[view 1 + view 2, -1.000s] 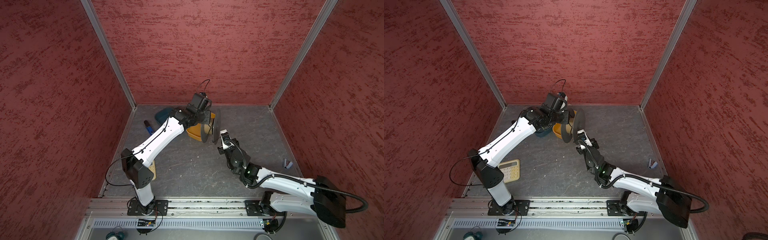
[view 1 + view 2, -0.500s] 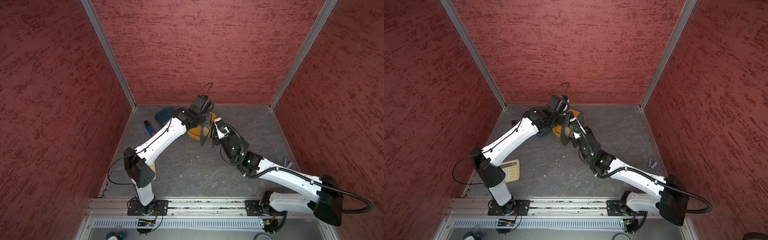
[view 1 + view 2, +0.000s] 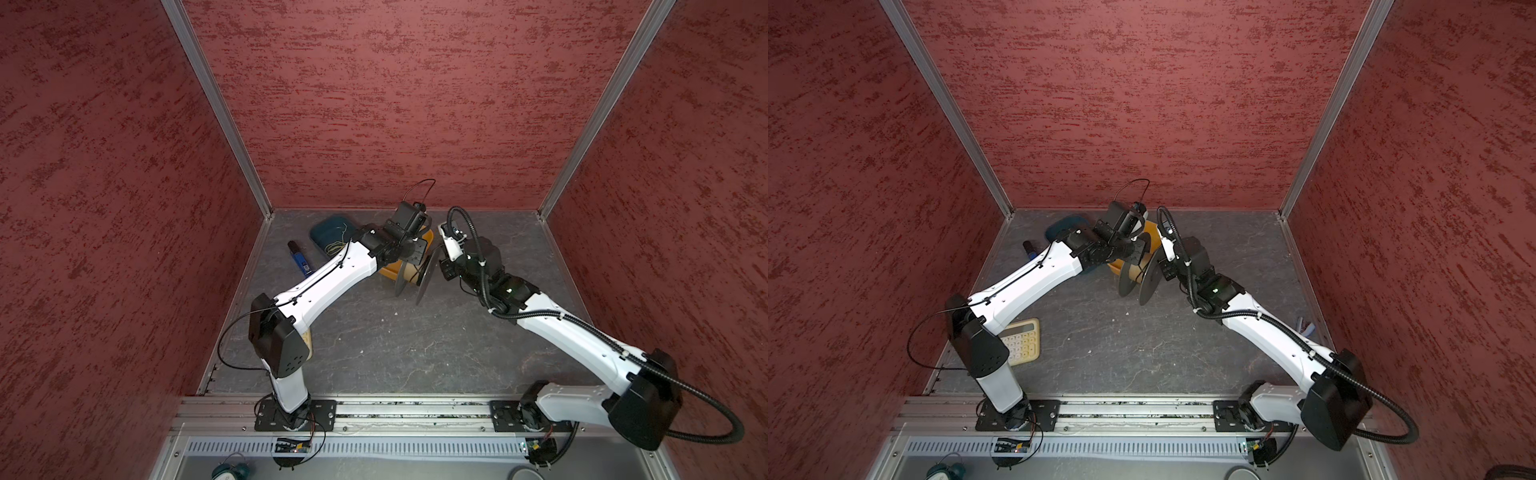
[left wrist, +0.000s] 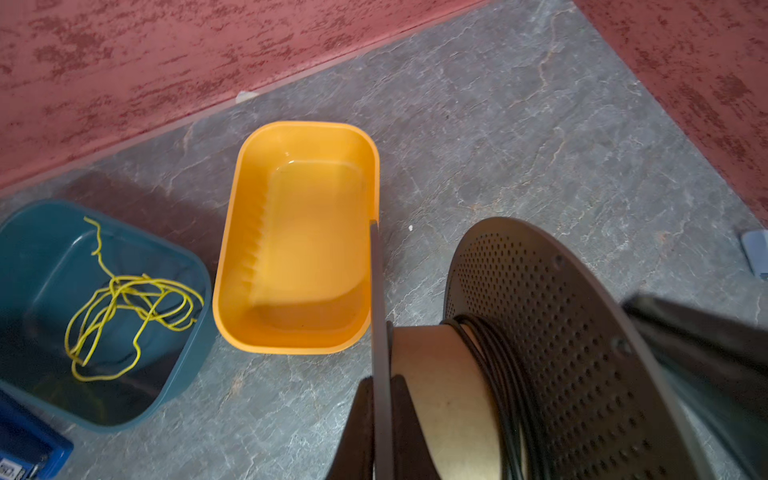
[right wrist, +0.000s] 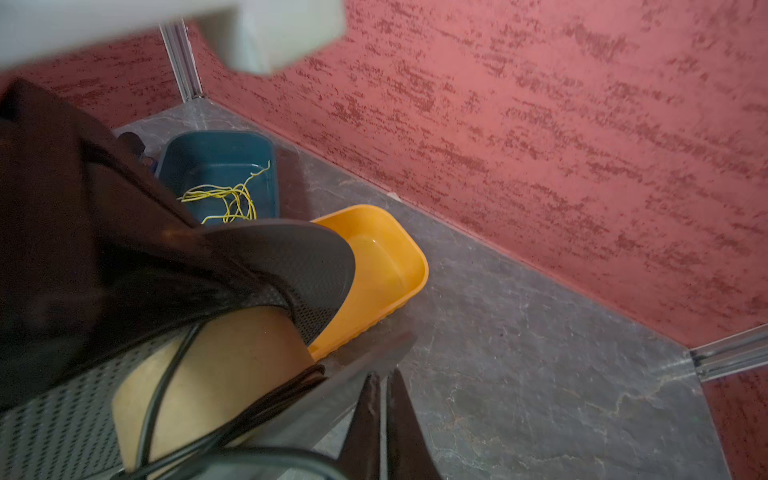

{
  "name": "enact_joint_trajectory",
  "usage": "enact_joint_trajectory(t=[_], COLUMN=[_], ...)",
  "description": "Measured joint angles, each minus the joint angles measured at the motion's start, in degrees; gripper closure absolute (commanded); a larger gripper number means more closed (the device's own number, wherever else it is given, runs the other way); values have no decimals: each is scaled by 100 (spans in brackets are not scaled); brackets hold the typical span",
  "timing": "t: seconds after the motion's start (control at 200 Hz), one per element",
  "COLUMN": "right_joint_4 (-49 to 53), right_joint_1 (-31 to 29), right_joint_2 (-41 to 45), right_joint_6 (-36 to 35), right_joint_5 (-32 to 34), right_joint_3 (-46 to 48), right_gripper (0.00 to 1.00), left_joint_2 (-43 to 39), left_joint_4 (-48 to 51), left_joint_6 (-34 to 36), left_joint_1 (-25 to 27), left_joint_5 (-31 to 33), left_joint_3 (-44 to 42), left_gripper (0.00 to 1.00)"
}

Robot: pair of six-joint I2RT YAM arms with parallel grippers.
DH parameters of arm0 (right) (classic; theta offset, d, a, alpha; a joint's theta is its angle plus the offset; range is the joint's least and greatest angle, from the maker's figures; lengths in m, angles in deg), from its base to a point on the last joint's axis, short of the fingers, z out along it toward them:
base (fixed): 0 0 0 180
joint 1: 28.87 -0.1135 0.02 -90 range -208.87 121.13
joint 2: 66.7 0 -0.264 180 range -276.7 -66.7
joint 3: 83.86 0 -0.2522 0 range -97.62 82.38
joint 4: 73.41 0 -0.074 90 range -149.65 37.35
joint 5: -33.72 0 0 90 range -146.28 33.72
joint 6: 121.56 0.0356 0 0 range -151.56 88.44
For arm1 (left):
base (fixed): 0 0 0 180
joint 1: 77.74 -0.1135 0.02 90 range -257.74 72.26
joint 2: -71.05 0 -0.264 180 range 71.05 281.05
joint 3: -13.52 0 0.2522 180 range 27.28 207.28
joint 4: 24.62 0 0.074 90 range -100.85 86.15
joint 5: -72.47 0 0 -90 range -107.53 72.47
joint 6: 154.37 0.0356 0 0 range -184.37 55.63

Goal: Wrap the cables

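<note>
In both top views the two arms meet near the back wall at a spool (image 3: 411, 274) (image 3: 1139, 272) that is held in the air over the front of a yellow tray (image 3: 427, 240). The left gripper (image 3: 409, 257) takes it from one side and the right gripper (image 3: 439, 264) is beside it on the other. The black cable is too small to make out there. A teal tray (image 3: 320, 232) sits beside the yellow one, and a calculator (image 3: 1025, 338) lies near the left arm's elbow. In the left wrist view the left gripper (image 4: 380, 415) is clamped tight on the thin rim of one flange (image 4: 378, 291), one finger on each face. The black cable (image 4: 503, 374) is wound in close turns round the cardboard core (image 4: 440, 395), packed against the other, perforated flange (image 4: 561, 332). Beyond the spool the yellow tray (image 4: 232, 249) is close beside the teal tray (image 4: 25, 232), which holds a tangled yellow-green wire (image 4: 124, 299). In the right wrist view the right gripper (image 5: 384, 415) is pinched shut on the black cable, beyond the near flange (image 5: 365, 361). The black cable (image 5: 282, 390) bunches on the core (image 5: 232, 365) beside that flange, and a single strand (image 5: 162, 382) crosses the bare cardboard.
</note>
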Motion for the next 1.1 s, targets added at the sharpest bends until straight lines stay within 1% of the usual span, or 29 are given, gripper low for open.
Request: enact_joint_trajectory(t=[0.13,0.261,0.386,0.466,0.536,0.646,0.812,0.917,1.027,1.102], right_joint_4=[142,136,-162,-461,-708,-981,-1364,-1768,-2256,-2621], right_joint_1=[424,730,988,1167,1373,1698,1827,1834,1851,1853], right_joint_2=[-4,-42,-46,-46,-55,-74,-96,-96,-94,-87], right_joint_6=[146,280,417,498,579,726,916,1086,1360,1585], right_joint_5=[-730,-1298,-1915,-2302,-2450,-2553,-2712,-2909,-3180,-3381], right_joint_3=[0,17,278,549,785,1110,1331,1591,2041,2398], right_gripper=[94,94,94,92,89,87,86,83,80,76], left_joint_2=[-87,-181,-354,-492,-643,-968,-1248,-1255,-1255,-1257], left_joint_4=[-98,-229,-273,-245,-138,-28,-22,-26,-116,-225], left_joint_6=[262,426,603,754,903,1064,1182,1067,798,605], left_joint_1=[61,70,66,57,48,83,13,-177,-505,-704], left_joint_5=[-63,-114,-247,-380,-610,-955,-1355,-1694,-2192,-2518], left_joint_3=[-87,-175,-326,-446,-562,-730,-761,-778,-848,-892], left_gripper=[100,100,100,100,100,100,100,100,100,100])
